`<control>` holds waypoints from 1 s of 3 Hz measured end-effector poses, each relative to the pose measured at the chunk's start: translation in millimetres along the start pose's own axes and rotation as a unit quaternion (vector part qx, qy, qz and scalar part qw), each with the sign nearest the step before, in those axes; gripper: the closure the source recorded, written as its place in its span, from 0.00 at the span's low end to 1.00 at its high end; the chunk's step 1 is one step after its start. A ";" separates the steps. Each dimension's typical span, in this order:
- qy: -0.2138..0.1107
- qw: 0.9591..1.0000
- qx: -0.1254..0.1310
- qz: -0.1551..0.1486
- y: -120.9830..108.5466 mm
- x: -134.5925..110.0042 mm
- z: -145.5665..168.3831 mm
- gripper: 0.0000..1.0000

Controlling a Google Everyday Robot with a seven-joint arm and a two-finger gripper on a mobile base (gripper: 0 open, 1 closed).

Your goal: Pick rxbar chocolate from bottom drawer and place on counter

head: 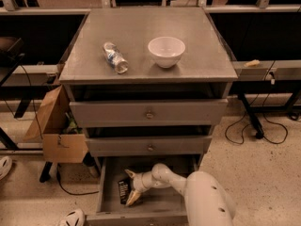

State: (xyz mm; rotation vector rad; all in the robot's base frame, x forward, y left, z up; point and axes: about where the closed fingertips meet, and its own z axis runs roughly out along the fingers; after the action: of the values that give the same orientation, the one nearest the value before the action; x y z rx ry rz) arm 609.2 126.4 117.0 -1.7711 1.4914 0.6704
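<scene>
The bottom drawer (pixel 160 206) stands pulled open below the two shallower drawers. The rxbar chocolate (pixel 123 190), a small dark bar with pale lettering, lies flat on the drawer floor at the left. My gripper (pixel 130 187) reaches down into the drawer from the right on the white arm (pixel 202 197). Its pale fingers (pixel 133 198) are spread, one above and one below the bar's right edge, right next to the bar. The grey counter (pixel 197 46) is the cabinet's top.
A white bowl (pixel 166 51) and a silver and blue can lying on its side rest on the counter. A cardboard box (pixel 56 131) stands left of the cabinet. Cables (pixel 256 133) lie on the floor at right. A shoe (pixel 73 218) is at bottom left.
</scene>
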 end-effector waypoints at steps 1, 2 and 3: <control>-0.001 1.000 -0.021 0.011 3.9 3.1 6.5 0.00; -0.007 0.999 -0.044 0.021 8.9 3.3 17.8 0.00; -0.017 0.998 -0.060 0.029 12.1 3.2 25.2 0.16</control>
State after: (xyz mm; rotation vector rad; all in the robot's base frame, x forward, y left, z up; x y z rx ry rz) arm 599.3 143.4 96.9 -1.8011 1.5132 0.8303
